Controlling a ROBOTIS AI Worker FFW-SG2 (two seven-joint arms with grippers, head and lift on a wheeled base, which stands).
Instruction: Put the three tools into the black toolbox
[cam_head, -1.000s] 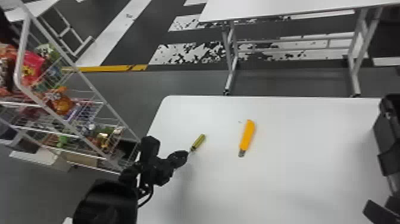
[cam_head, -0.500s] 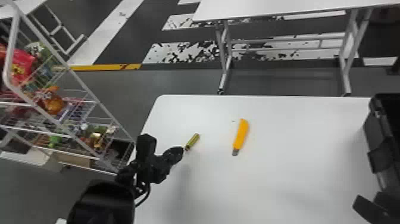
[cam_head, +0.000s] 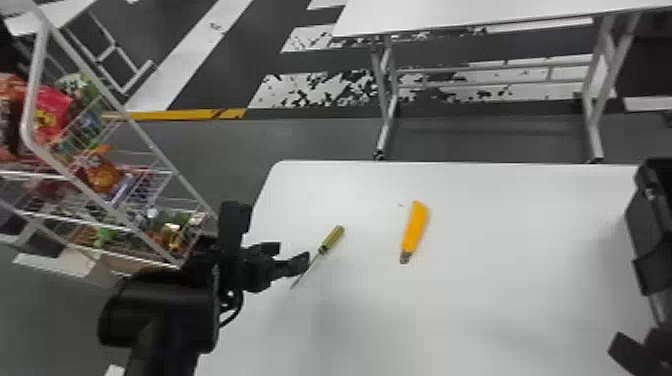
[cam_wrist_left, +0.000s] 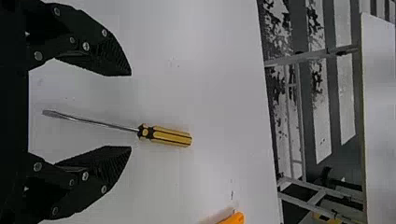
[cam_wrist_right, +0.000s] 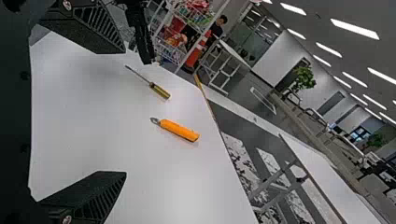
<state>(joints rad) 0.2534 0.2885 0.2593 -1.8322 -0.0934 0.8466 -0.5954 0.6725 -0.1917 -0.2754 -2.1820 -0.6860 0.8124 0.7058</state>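
In the head view my left gripper (cam_head: 300, 260) is over the table's left part, close to the yellow screwdriver (cam_head: 332, 240). Its open fingers in the left wrist view leave a wide gap at the gripper (cam_wrist_left: 130, 111), with the screwdriver's (cam_wrist_left: 170, 136) shaft between them and its handle beyond the tips. An orange utility knife (cam_head: 415, 230) lies to the right of the screwdriver. At the right edge stands the black toolbox (cam_head: 650, 225). My right gripper (cam_head: 631, 352) is at the lower right corner; in the right wrist view this gripper (cam_wrist_right: 125, 112) is open, nothing between its fingers.
The white table (cam_head: 475, 310) carries these things. A wire rack of snack packs (cam_head: 100, 175) stands beyond its left edge, next to my left arm. Another white table (cam_head: 475, 15) stands farther back across the floor.
The table, the knife, the screwdriver and the toolbox have stayed in nearly the same places in the head view. More of the screwdriver's shaft is visible beside my left gripper.
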